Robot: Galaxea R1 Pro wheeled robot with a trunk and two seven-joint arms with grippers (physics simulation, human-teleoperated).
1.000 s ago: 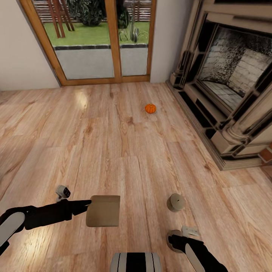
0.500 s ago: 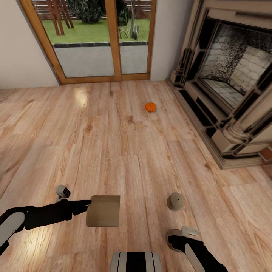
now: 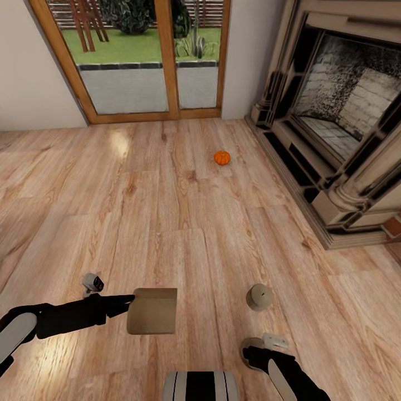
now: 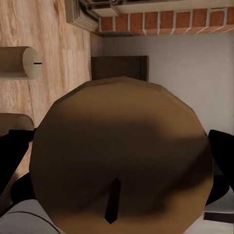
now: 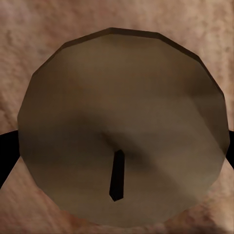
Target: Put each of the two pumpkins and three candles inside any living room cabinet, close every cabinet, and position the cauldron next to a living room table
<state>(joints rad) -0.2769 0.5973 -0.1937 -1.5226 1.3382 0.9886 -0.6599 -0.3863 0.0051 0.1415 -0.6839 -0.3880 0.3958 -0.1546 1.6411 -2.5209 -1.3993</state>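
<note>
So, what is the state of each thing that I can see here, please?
pumpkin: upright on the floor, untouched
left gripper's candle: held on its side
free candle: standing on the floor
right gripper's candle: between the fingers
glass doors: closed

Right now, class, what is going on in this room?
A robot stands on a wooden floor near a fireplace. Its left gripper holds a tan candle sideways. Its right gripper is down at a second candle; whether it grips it is unclear. A third candle stands loose nearby, and a small pumpkin sits further off towards the glass doors.
</note>
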